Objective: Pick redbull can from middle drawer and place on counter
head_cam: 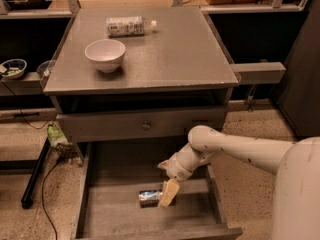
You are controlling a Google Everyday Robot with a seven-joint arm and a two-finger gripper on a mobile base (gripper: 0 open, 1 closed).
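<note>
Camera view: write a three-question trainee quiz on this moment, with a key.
1. True or false: the redbull can stands on the counter.
2. Where is the hand? A: over the counter. B: down in the open middle drawer, beside the can. C: out of view.
3. Fill in: on the counter sit a white bowl and a lying ____.
Key: 1 false, it lies in the drawer. 2 B. 3 bottle.
</note>
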